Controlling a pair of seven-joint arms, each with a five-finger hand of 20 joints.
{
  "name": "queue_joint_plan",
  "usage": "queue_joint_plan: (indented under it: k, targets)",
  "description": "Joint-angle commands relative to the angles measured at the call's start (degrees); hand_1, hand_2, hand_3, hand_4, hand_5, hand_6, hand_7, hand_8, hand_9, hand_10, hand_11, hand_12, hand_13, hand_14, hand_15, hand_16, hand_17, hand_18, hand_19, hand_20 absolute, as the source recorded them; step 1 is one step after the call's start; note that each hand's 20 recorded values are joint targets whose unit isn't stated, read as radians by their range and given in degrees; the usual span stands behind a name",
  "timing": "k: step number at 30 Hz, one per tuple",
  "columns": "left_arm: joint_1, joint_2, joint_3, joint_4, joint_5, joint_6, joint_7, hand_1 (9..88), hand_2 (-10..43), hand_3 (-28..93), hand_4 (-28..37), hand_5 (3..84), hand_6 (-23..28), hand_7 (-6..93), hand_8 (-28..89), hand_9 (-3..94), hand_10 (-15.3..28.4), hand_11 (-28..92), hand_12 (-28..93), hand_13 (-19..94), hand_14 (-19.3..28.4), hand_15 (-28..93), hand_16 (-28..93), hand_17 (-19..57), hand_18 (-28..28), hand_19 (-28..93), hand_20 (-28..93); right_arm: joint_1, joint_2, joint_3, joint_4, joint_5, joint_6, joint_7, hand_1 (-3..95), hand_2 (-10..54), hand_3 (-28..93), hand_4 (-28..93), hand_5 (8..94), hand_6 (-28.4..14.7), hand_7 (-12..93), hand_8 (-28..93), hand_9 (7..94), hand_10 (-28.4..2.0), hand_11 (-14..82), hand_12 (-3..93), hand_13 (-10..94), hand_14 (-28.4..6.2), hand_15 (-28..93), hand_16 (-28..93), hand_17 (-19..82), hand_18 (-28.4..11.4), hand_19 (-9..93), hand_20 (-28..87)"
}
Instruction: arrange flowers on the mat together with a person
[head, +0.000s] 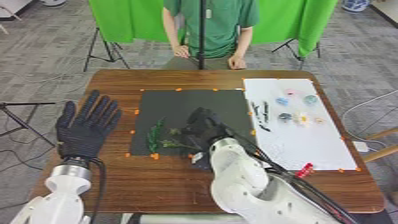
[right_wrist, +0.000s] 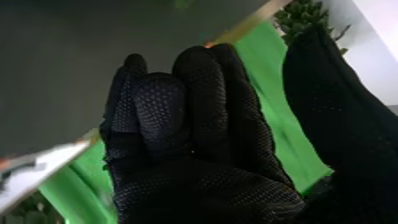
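No readable print or labels.

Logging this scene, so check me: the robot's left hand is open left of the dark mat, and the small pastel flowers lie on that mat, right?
Not quite: the head view shows the small pastel flowers lying on the white sheet, not the dark mat. The left hand is indeed open left of that mat.

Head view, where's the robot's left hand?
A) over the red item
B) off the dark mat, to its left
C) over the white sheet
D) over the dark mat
B: the left hand is over the wooden table to the left of the dark mat.
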Motion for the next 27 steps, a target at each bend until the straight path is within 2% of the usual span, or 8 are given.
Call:
queue_joint_plan:
  k: [1,4,9,13,15,18,26,27]
  targets:
    - [2.9,-0.47,-1.73,-0.44,0.12,-0.67,0.64,22.3,16.1,73,-28.3,42.3,6.9,9.9,-9,35.1,13.7,16,9,25,13.4,25,-6,-3.9,11.5,27,10,-3.8,6.9,1.3,-2.9,-2.4,-2.6,0.5,41.5,-6.0,75,-21,64.9,-4.7,19,-8,65.1,-17.6,55.8,41.0,55,-19.4,76,40,23,-26.5,81,21]
    - [3.4,-0.51,-2.12,-0.51,1.34,0.21,0.41,22.5,16.1,73,-28.3,42.3,6.9,9.9,-9,35.1,13.7,17,9,25,13.4,25,-6,-4.0,11.5,27,10,-4.7,7.8,0.1,-3.8,-5.5,-4.9,-0.1,49.7,-7.8,72,-23,68.0,-4.0,21,1,66.8,-16.1,48.6,50.6,55,-18.6,75,41,23,-26.1,81,22]
    - [3.8,-0.47,-2.34,-0.66,1.15,-0.03,0.48,22.5,16.0,73,-28.3,42.4,7.0,10.0,-9,35.1,13.8,17,9,25,13.4,25,-6,-4.0,11.5,27,10,-5.4,6.6,0.5,-4.7,-4.2,-10.1,-2.0,51.8,-9.4,72,-23,70.0,-3.1,21,2,68.5,-15.1,43.3,56.2,56,-18.1,74,42,24,-25.7,80,23]
    - [3.0,-0.5,-1.56,-0.4,1.21,0.19,-0.22,22.6,15.8,73,-28.3,42.3,7.0,10.1,-9,35.0,13.8,17,9,25,13.7,25,-6,-4.1,11.5,27,11,-3.4,4.7,-2.2,-3.0,-8.3,-10.8,-1.1,39.0,-9.5,71,-24,66.1,-3.3,20,-11,63.8,-16.9,55.6,41.3,54,-18.8,74,43,22,-26.1,79,24]
    - [2.8,-0.47,-1.19,-0.33,1.05,0.44,-0.37,22.7,15.8,73,-28.3,42.3,7.0,10.3,-9,34.9,13.9,17,9,25,13.9,26,-6,-4.3,11.6,28,11,-2.0,3.9,-4.4,-1.4,-10.5,-10.1,-0.5,36.3,-9.5,69,-26,65.4,-3.8,21,-10,63.2,-17.4,56.2,41.2,54,-19.1,74,43,22,-26.4,79,25]
    - [2.6,-0.53,-0.91,-0.29,1.05,0.81,-0.71,22.6,15.8,74,-28.3,42.2,7.2,10.5,-9,34.9,14.0,17,9,25,14.2,26,-5,-4.3,11.7,28,11,-0.7,2.9,-6.8,0.6,-12.9,-7.8,0.8,35.8,-9.5,67,-28,64.8,-4.2,29,-10,63.0,-17.7,57.7,41.7,54,-19.3,75,42,22,-26.9,79,26]
    - [3.2,-0.46,-1.28,-0.38,1.51,1.32,-1.15,22.7,15.6,73,-28.3,42.1,7.6,10.4,-9,34.8,14.2,17,10,24,14.3,27,-6,-4.6,12.1,28,11,1.4,1.2,-10.3,5.4,-18.0,-9.5,2.3,38.6,-9.5,67,-28,64.1,-3.6,43,-11,64.4,-17.2,60.5,42.3,56,-19.3,76,43,23,-27.5,81,27]
    - [3.1,-0.52,-1.24,-0.35,1.56,1.41,-1.37,22.6,15.6,73,-28.3,42.1,7.6,10.4,-9,34.8,14.3,17,10,24,14.3,27,-6,-4.6,12.2,28,11,1.3,1.0,-10.3,5.7,-18.1,-9.5,2.4,39.1,-9.5,67,-28,64.3,-3.4,45,-8,64.8,-17.0,61.1,42.7,56,-19.2,76,43,24,-27.5,81,27]
